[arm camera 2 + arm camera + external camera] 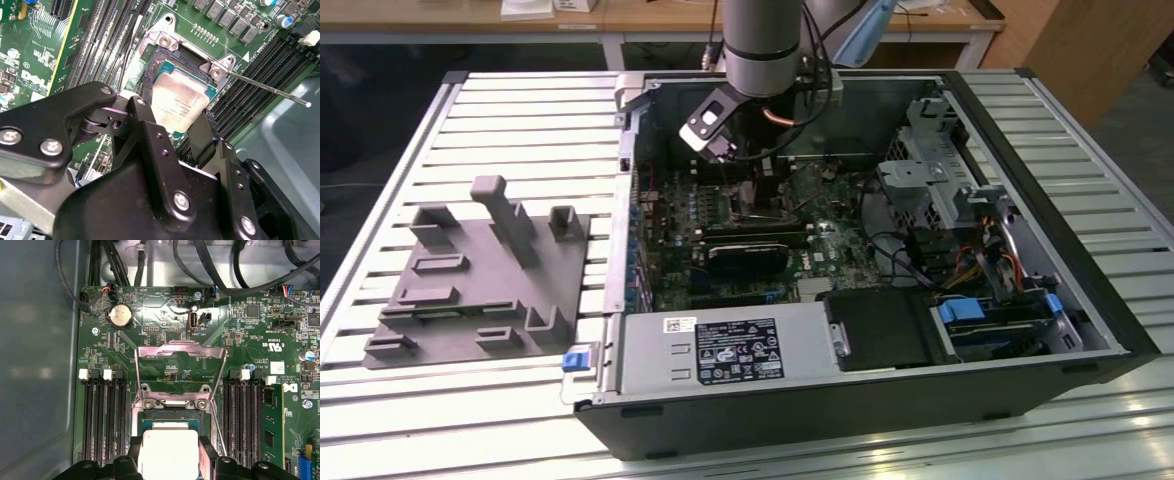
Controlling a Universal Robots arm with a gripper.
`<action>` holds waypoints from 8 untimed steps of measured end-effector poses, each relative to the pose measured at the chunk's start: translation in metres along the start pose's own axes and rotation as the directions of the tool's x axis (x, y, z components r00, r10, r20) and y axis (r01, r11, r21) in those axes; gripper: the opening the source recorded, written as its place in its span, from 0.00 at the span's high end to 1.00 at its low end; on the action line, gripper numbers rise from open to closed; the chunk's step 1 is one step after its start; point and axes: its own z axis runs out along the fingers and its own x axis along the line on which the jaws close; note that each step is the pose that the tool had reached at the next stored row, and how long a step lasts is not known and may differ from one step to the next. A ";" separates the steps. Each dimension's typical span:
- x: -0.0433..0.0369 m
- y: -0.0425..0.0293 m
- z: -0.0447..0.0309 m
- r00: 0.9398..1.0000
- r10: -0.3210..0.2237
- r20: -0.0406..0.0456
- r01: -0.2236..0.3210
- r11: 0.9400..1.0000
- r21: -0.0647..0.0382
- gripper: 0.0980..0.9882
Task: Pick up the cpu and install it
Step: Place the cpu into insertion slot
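While we are peering into the open computer case (1054, 210), our gripper (175, 120) is pinching the cpu (181, 100) between its two black fingers (145, 120), one on each of two facing edges. The cpu is hanging right over the dark square socket (162, 62) on the green board (165, 315). We are not able to tell if it is touching the socket or floating just above it.

We are guessing that the cpu is very light and stiff, like a thin little tile. Its shiny metal top is looking smooth and slippery, so we are thinking the edges are the right place to hold it, just as the fingers are doing. We are also thinking it is easy to hurt. It is likely needing a flat, soft landing, with no tilting and no pushing.

The socket's metal lid (180, 349) is standing flipped open, a shiny frame with a big hole in it. A thin metal lever (270, 90) is sticking out beside the socket. Long black slots (102, 425) are running along both sides, ridged like combs. A round silver battery (120, 316) is sitting on the board farther off. Outside the case, a grey plastic plate (454, 300) with blocky bumps is lying on the ribbed metal table (520, 120).
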 end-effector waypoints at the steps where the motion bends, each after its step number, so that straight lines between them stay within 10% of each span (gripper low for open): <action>1: 0.0000 0.0000 0.0002 1.000 0.000 0.000 0.000 1.000 0.000 0.51; 8: 0.0000 -0.0001 0.0017 1.000 0.000 0.000 0.000 1.000 0.000 0.51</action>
